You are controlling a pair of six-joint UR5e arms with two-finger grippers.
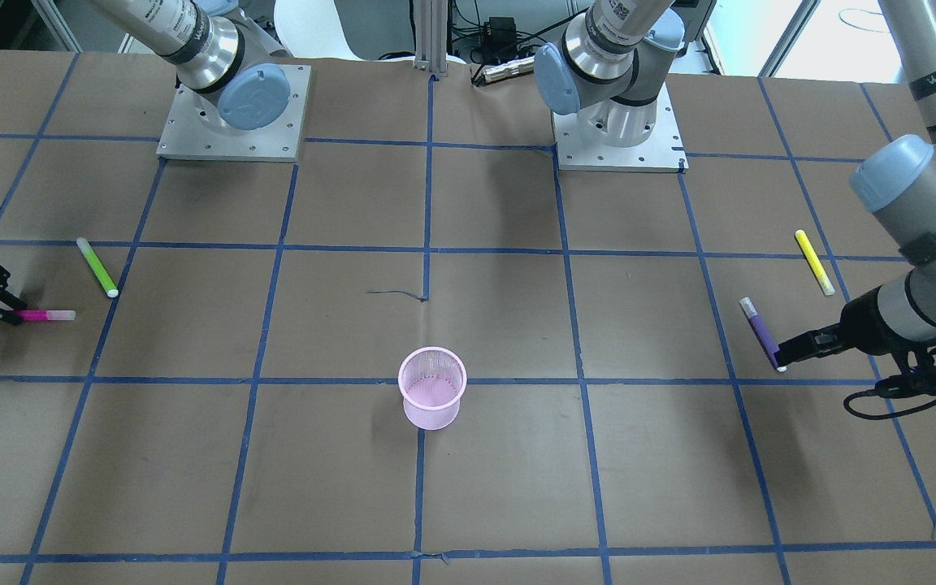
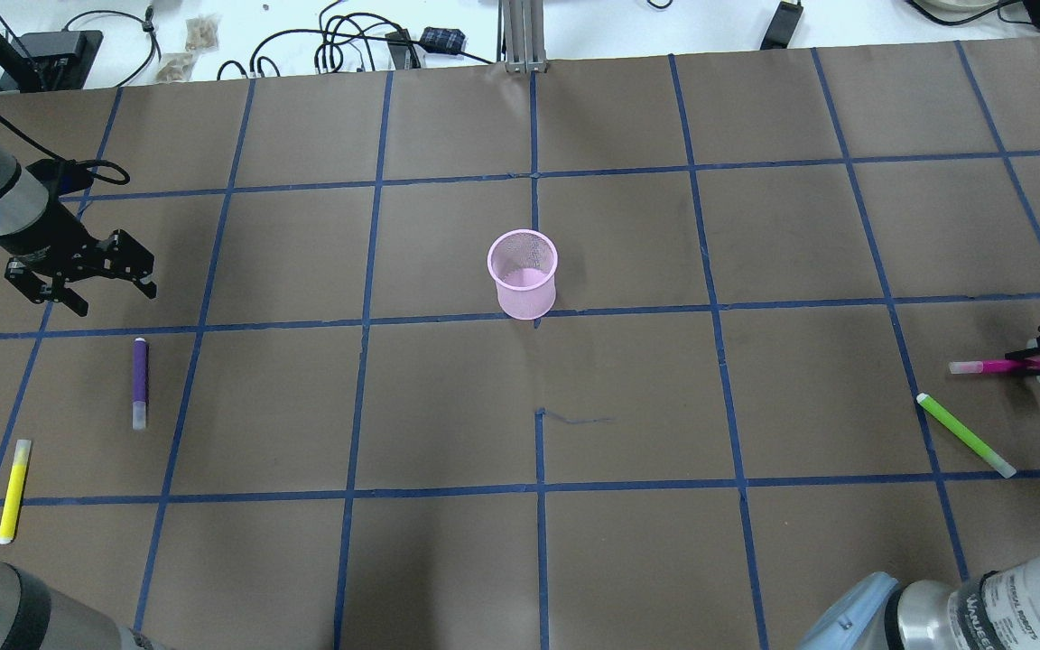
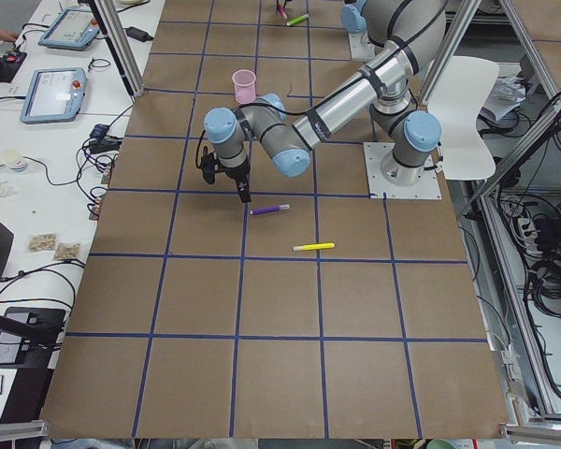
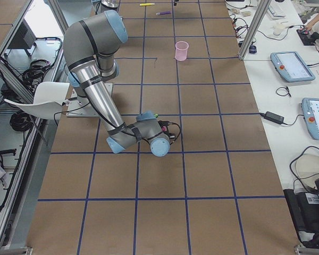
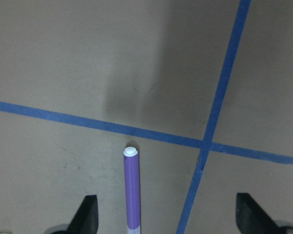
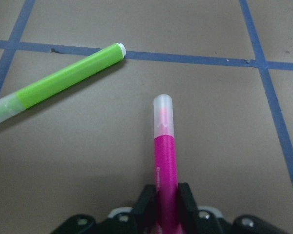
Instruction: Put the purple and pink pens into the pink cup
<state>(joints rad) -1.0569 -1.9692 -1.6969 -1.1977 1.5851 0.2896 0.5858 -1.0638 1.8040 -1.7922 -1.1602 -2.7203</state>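
Green pen (image 6: pixel 68 78) lies near pink pen (image 6: pixel 165 161) gripped by right hand (image 6: pixel 165 197); left hand (image 5: pixel 167 199) wide by purple pen (image 5: pixel 132 190)

Brown paper over the whole table (image 2: pixel 448 406), marked into large squares by blue tape (image 2: pixel 710 311).

Toward the robot's right end, a green pen (image 2: pixel 965 435), flat and slanted, white-tipped end just beside a tape line, clear-capped end nearer the robot.

Toward the robot's left end, a yellow pen (image 2: pixel 14 490), flat, lying across a tape line, pale cap pointing away from the robot.

Beyond the far edge, a tangle of black cables (image 2: pixel 339 50) and a metal post (image 2: pixel 520 36).

On the side bench, two tablets (image 3: pixel 51 94). Behind the table, a white chair (image 3: pixel 467 122).
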